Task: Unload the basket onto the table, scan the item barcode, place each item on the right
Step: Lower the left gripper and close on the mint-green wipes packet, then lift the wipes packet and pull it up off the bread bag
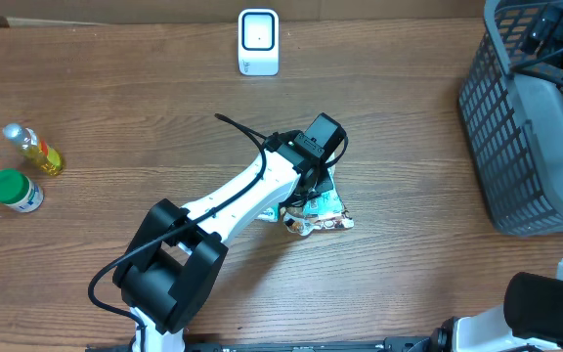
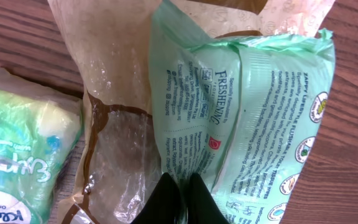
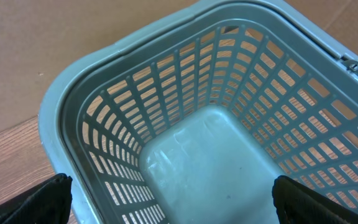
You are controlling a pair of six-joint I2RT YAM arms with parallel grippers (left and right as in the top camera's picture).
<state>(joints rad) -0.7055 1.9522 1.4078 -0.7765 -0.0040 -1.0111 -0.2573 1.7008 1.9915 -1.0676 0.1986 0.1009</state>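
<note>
The step in hand is the grasping of the item. The left gripper (image 2: 187,186) is reaching down to the middle of the desk (image 1: 115,88), where a small heap of packets is lying. Its jaws are together, and in the left wrist view they are pinching what looks like the thin lower edge of the green wipes packet (image 2: 253,112). I am judging this to be a real grip, but the film is thin and the tips are hiding the contact, so it is not fully sure.

The green wipes packet is resting partly on a brown and clear wrapper (image 2: 114,124), and a tissue pack (image 2: 23,155) is lying just beside that. No barcode is showing clearly on the upper face; there is only small print.

The scanner (image 1: 258,42) is standing near the middle of the far edge of the desk, well apart from the heap. So the task is only beginning: nothing is lifted yet.

The next move is calling for a slow lift, so that only the green packet is coming up and the wrapper is remaining below. Then the packet is needing to go toward the far edge and be turned until its code is facing the scanner window.

The right gripper (image 3: 173,202) is hanging over the grey basket (image 3: 185,93) at the right edge of the desk, with its jaws wide apart and holding nothing.
</note>
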